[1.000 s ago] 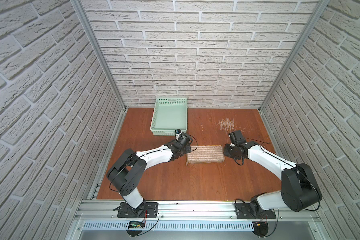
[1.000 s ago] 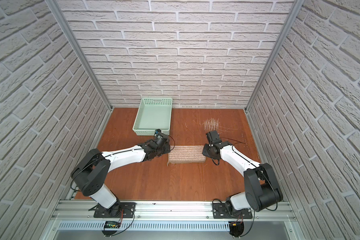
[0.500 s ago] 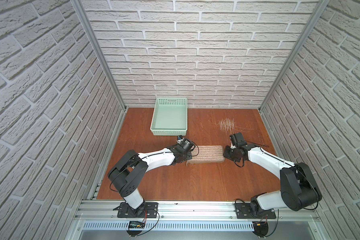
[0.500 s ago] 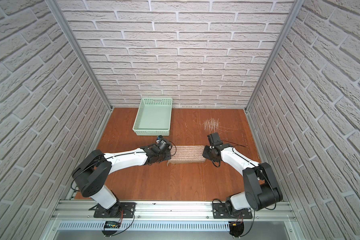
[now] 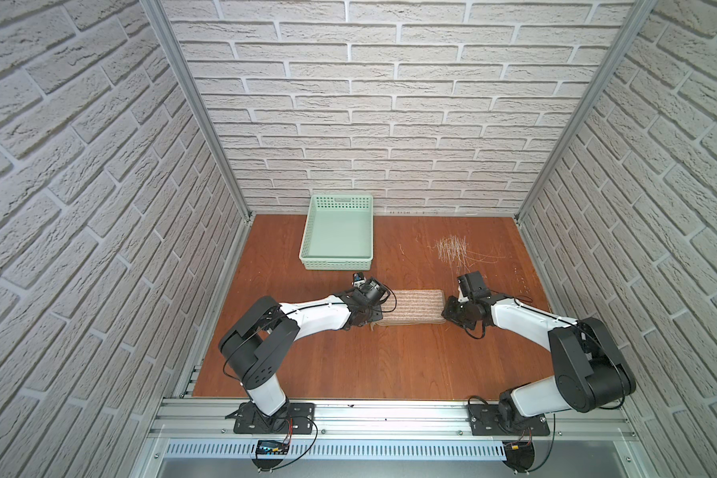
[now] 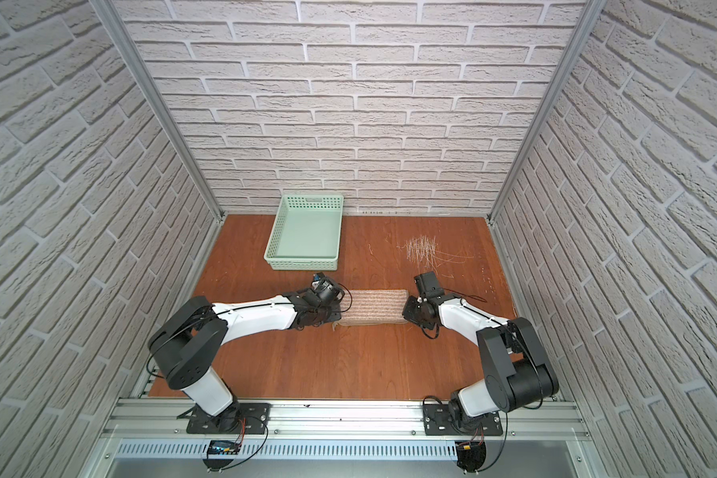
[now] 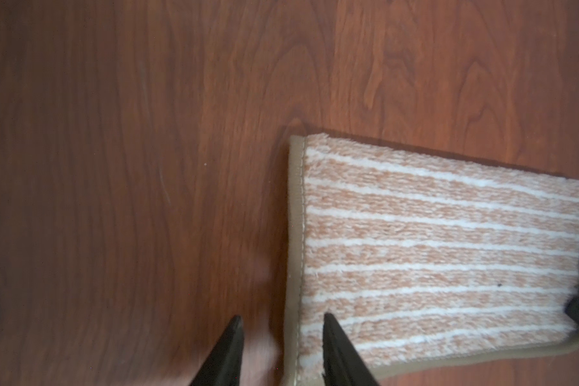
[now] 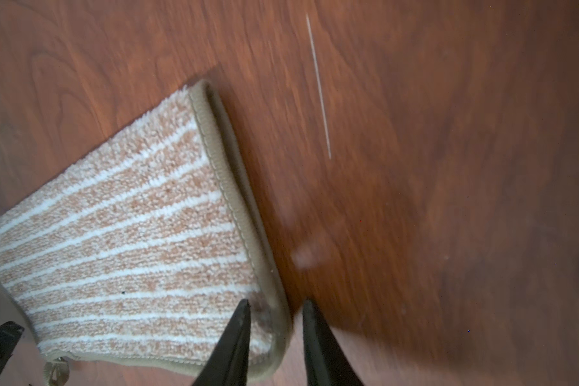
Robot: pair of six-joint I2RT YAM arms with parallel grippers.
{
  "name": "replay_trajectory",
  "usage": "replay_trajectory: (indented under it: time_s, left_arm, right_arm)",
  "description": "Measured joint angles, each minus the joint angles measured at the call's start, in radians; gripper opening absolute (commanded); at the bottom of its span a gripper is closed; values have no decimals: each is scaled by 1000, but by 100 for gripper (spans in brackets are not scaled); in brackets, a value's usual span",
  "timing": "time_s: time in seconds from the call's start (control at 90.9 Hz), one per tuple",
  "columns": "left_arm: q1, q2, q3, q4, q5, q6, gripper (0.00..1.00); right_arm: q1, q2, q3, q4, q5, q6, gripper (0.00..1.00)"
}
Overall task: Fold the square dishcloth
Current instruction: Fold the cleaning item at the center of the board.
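Tan-brown, cream-striped square dishcloth lying flat as a 2-layer rectangle, midway on red-brown wooden table. At opposite hemmed ends, left claw and right claw, part-spread astride the edges, pinching nothing. Judged: 1 fold done, 2nd pending.

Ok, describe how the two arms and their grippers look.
The left arm and right arm have glossy white link shells between bulky rounded black joints, with thin black cables looping at the wrists. Each stands on a black base plate. The left gripper and right gripper end in slim, tapered black fingers.
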Motion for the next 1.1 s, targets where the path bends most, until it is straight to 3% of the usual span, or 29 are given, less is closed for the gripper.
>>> replay_trajectory:
  time_s: [0.396,0.957,1.1]
  left_arm:
    - [2,20,-6,-3,3,-23,29]
    - [17,71,-12,166,106,-101,19]
    - [28,75,-29,220,128,-151,28]
  right_arm:
    - [-3,21,-15,69,-19,29,4]
    - [17,-92,113,-215,156,-149,3]
    - [64,-99,157,-290,211,-184,3]
